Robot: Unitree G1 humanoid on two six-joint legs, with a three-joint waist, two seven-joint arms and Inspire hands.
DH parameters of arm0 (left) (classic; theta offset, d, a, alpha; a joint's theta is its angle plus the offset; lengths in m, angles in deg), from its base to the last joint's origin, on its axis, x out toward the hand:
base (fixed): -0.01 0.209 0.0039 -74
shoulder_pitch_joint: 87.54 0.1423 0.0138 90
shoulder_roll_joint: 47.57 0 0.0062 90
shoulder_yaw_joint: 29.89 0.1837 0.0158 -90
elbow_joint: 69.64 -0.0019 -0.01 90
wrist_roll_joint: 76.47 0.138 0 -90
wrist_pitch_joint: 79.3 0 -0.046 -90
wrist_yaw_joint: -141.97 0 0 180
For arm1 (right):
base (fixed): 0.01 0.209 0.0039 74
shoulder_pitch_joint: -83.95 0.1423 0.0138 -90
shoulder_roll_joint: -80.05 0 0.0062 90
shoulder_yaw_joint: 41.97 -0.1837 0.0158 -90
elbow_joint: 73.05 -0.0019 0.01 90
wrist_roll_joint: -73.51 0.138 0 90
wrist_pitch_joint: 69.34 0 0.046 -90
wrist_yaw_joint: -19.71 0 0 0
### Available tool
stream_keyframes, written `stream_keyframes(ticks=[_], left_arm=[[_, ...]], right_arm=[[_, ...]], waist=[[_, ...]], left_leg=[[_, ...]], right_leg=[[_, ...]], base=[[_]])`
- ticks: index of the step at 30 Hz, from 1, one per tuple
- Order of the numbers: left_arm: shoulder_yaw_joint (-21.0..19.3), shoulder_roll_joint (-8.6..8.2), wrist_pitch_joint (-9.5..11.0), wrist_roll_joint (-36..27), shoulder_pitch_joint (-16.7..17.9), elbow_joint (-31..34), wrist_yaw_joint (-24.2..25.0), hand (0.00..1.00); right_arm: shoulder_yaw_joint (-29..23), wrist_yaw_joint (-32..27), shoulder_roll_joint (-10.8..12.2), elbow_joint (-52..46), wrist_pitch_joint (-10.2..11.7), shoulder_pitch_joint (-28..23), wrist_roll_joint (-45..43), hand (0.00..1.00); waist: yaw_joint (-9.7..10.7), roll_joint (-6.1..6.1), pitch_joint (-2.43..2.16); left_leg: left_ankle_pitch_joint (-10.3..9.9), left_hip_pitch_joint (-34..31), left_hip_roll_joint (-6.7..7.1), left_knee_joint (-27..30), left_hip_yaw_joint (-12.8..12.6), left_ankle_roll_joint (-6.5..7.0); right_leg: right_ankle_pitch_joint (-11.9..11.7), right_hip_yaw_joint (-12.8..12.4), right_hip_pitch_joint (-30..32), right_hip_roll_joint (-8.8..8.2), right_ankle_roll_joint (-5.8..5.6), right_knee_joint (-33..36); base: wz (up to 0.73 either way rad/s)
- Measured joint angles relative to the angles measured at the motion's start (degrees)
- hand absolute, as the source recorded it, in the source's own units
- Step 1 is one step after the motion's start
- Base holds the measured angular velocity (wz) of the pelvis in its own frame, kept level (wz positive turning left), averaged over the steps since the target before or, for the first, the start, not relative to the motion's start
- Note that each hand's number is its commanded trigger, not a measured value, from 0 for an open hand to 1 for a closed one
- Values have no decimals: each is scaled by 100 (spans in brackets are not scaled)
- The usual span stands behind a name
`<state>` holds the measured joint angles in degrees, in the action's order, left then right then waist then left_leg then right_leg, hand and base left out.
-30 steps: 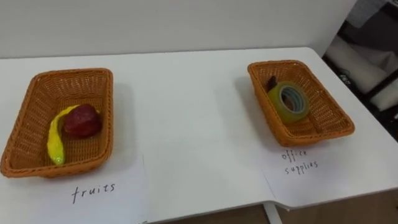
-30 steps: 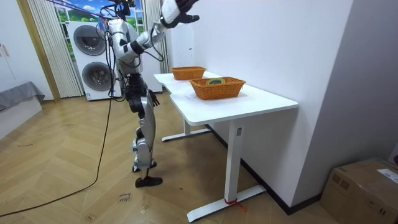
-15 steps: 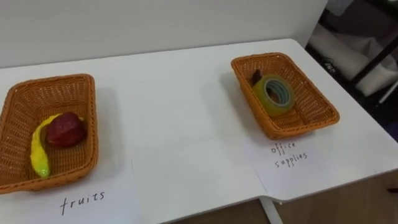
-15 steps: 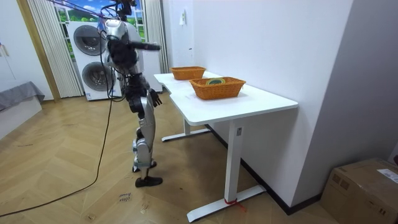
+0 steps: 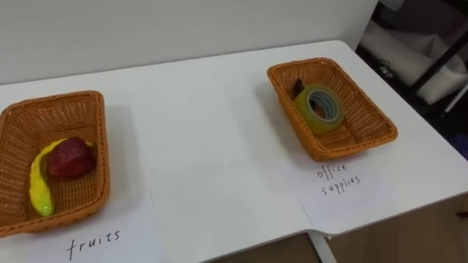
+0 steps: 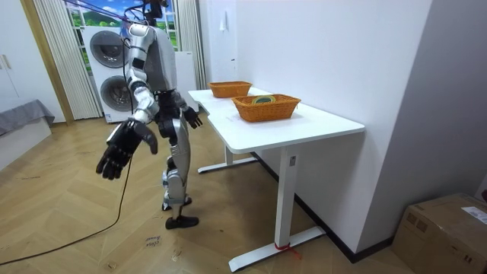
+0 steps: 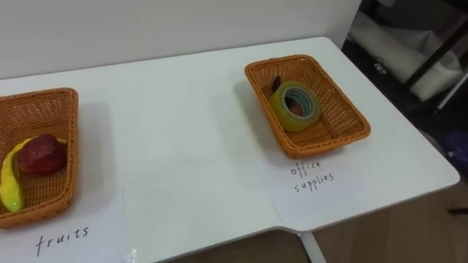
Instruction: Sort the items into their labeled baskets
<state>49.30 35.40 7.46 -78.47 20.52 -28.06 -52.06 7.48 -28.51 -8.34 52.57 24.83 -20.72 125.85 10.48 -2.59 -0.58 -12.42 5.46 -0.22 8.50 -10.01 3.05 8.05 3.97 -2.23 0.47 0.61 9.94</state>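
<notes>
judged light and stiff, the yellow-green tape roll (image 5: 319, 108) in the orange wicker basket (image 5: 353, 149) by the white table (image 5: 219, 146)'s right edge would be pinched across its rim; right hand (image 6: 122, 148) is spread open, left hand (image 6: 190, 116) is open too.

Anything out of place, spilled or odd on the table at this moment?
Nothing stands out. The banana and red apple lie in the fruits basket; the tape roll and a small dark item sit in the office supplies basket. The fruits label and office supplies label lie flat in front.
</notes>
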Motion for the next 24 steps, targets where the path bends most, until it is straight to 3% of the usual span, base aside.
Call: stream_keyframes(ticks=[5, 9, 12, 13, 17, 24], left_arm=[[-12, -164, -6, -265, 16, -65, 250, 0], [-18, -236, -28, -275, 2, -191, 578, 0], [-17, -261, -51, -185, 19, -298, 817, 0], [-7, -259, -59, -218, 2, -324, 858, 0], [380, -201, -87, -288, -92, -323, 878, 0], [477, -199, -116, -218, -69, -378, 786, 0]], right_arm=[[317, 590, 416, 1393, -21, -224, 52, 0], [671, 1479, 600, 2359, -241, -254, -39, 0], [1332, 2373, 608, 2914, -403, -240, -854, 0], [1677, 2688, 594, 3023, -487, -238, -1257, 0], [2702, 3503, 558, 3106, -688, 12, -2327, 0], [3331, 4106, 567, 3122, -728, 361, -3447, 0]], waist=[[5, 64, -1], [17, 73, 5], [-64, 117, 20], [-181, 128, 22], [-453, 168, 25], [-771, 247, 41]], left_leg=[[1, 16, 14, 13, 80, -5], [-3, 26, 21, 25, 181, -18], [-12, 78, 14, 12, 158, -30], [-31, 118, 4, 9, 120, -43], [-44, 150, 5, 18, 166, -51], [-48, 185, 0, -9, 227, -63]], right_leg=[[77, 64, -7, -30, 7, 84], [114, 96, -56, -42, 13, 67], [129, 77, -51, -37, 19, 67], [139, 75, -44, -32, 33, 72], [140, 90, -93, -24, 40, 41], [143, 157, -183, 34, 41, -79]], base=[[7], [10], [-6], [-19], [1], [6]])
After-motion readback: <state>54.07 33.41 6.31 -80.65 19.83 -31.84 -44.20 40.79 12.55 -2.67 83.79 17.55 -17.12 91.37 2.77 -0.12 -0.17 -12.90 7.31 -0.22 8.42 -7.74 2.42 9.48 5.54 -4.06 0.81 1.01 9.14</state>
